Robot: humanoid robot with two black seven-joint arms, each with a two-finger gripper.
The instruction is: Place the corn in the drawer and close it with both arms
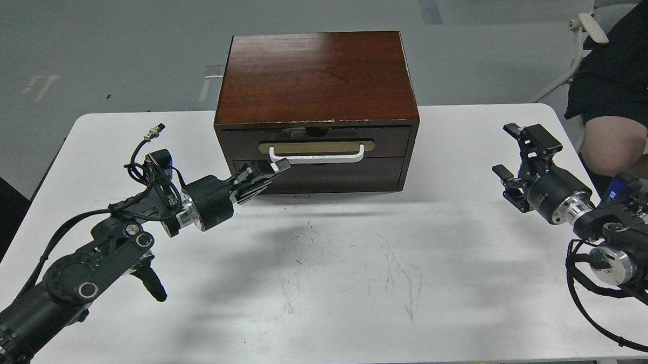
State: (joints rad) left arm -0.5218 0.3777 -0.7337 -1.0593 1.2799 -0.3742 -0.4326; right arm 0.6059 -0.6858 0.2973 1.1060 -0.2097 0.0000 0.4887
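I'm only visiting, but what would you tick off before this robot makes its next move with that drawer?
1. Drawer shut: ok, its front sits flush with the cabinet.
2. Left gripper at the white handle: ok, at its left end; actual grip cannot tell.
3. Right gripper free: ok, open and holding nothing, away from the cabinet.
4. Corn in view: not ok, none seen on the table.
5. Corn inside drawer: cannot tell.

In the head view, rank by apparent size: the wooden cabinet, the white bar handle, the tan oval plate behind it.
1. Wooden cabinet, by far the largest.
2. Tan oval plate, longer than the handle.
3. White bar handle.
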